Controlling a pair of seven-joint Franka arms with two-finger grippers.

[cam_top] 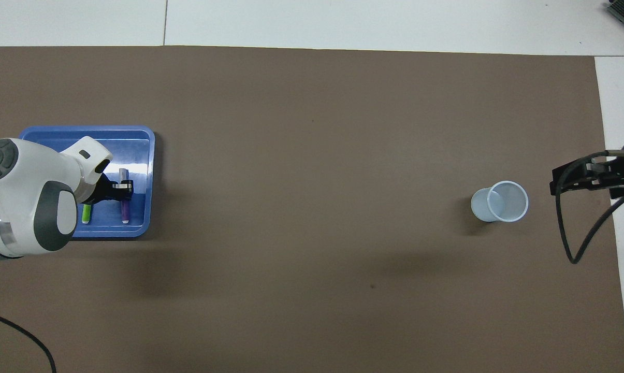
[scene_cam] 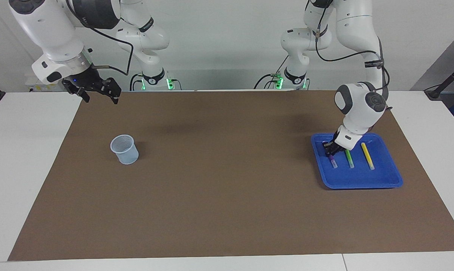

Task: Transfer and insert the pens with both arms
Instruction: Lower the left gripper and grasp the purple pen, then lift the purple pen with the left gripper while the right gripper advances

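Pens lie in a blue tray [scene_cam: 362, 182] at the left arm's end of the counter [scene_cam: 227, 195], which a brown mat covers. We see the yellow pen [scene_cam: 367, 156] and the green pen [scene_cam: 349, 158] resting side by side on the tray floor, apart from each other. The purple pen [scene_cam: 332, 160] is the one toward the counter's middle, just beside the green one, and the left gripper [scene_cam: 329, 150] is down in the tray on it: the jaws are closed around the purple pen's barrel, with its pale cap end sticking out below them in the facing view. From overhead, the purple pen [cam_top: 124, 203] crosses the black jaws, while the left arm's white wrist hides most of the green pen [cam_top: 86, 213] and all of the yellow one.

A pale blue cup [scene_cam: 124, 149] stands upright on the mat toward the right arm's end, well apart from the tray. The right gripper [scene_cam: 95, 92] waits raised over the mat's edge near that arm's base, its jaws spread wide and holding nothing.
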